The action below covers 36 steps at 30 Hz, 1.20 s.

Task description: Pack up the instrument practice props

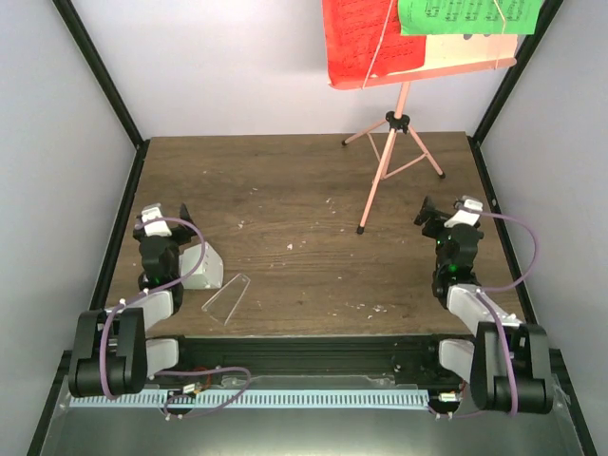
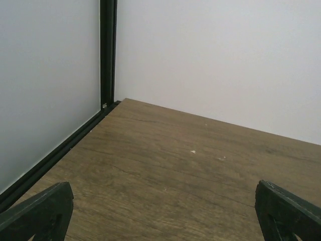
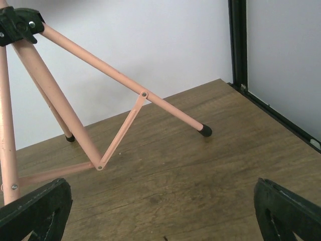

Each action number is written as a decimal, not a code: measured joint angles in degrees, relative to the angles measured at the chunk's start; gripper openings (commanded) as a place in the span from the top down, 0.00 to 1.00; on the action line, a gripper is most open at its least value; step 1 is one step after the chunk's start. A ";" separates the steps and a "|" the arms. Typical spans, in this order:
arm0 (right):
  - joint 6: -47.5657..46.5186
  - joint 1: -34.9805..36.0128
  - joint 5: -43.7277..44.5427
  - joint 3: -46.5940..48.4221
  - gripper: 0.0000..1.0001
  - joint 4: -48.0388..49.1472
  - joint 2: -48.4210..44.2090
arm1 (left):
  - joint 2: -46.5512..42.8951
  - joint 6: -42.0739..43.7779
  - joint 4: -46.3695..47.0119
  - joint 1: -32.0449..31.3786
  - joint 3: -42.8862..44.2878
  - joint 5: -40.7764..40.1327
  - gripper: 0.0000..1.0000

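The pink tripod music stand stands at the back right of the table, its legs showing in the right wrist view. A red sheet-music page and a green one rest on its desk, held by a string. The small white metronome sits by my left arm, and its clear cover lies apart on the table to its right. My left gripper is open and empty over bare wood. My right gripper is open and empty, facing the stand's legs.
The wooden table is walled by white panels with black frame posts. A black rail runs along the near edge between the arm bases. The left wrist view shows the back left corner.
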 measured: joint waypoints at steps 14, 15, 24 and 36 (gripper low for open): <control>6.54 0.00 4.28 -7.50 0.00 -0.83 -9.86 | -1.40 -3.43 -7.82 0.00 1.73 -8.55 0.00; 6.82 0.00 4.31 -7.48 0.00 -0.83 -9.99 | -1.92 -3.58 -8.48 0.00 1.75 -8.55 0.00; 11.56 -0.44 -2.43 -5.75 0.00 -4.68 -14.99 | -14.56 -17.31 -44.52 0.00 19.98 -9.18 0.00; 14.12 -0.44 -12.66 -1.55 0.00 -12.17 -23.93 | -28.37 -34.27 -72.06 0.00 19.37 1.92 0.00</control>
